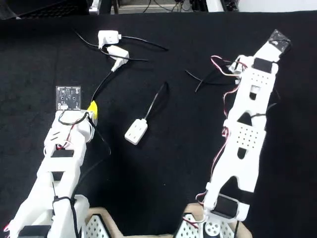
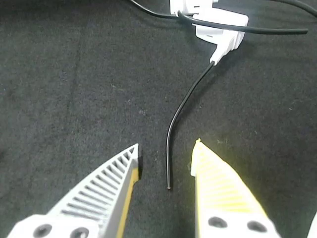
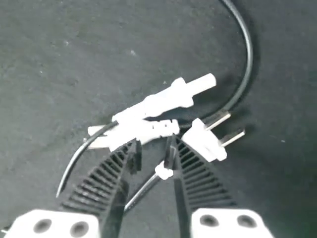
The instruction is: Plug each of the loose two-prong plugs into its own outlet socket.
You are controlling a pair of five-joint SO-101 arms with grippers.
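Fingers of the right pincer are part open and hold nothing; a white plug lies crosswise just beyond their tips. A thin wire runs back between them. Just beside one finger sits a two-prong plug, its metal pins pointing away from the pincer. A little beyond is a third white piece with a round stub, and a black lead curves off ahead of it. From where I stand, that arm is stretched far out over the black table.

The left pincer stands part open and holds nothing. The bare end of a black cable lies on the cloth between its fingers, and the cable leads forward to a white plug cluster well ahead. An outlet socket lies off to that pincer's side, between the two arms and apart from it. A small square board is mounted on the left arm itself.
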